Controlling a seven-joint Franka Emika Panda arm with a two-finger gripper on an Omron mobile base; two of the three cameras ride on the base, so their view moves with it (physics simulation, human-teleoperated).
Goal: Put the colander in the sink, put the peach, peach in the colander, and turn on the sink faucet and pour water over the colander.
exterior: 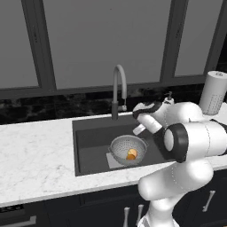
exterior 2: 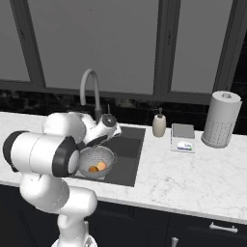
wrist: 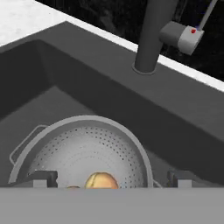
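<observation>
The colander (exterior: 128,150) sits on the floor of the sink (exterior: 91,142), which is set into the white marble worktop (exterior: 35,155), and both peaches (exterior: 132,154) lie together inside the bowl; in the hand view the paler fruit (wrist: 101,180) shows at the bottom of the perforated wall. The gripper (wrist: 109,178) hangs above the colander with its jaws spread fully apart and holding nothing. The sink faucet (exterior: 118,91) stands at the back edge of the basin, its small side lever (wrist: 183,37) projecting from the darker base, and no water runs. Judged from this layout, the remaining step is operating the lever. Risks: the lever is small and close to the faucet stem, so wide jaws may strike the stem or slip off the lever; the spout may not be aligned over the colander, so a stream could miss the bowl; a low sweep of the arm could nudge the colander rim and shift it. No readable brand or writing appears; the lever carries only a small red dot, and the small box (exterior 2: 183,137) on the worktop shows markings too small to read.
</observation>
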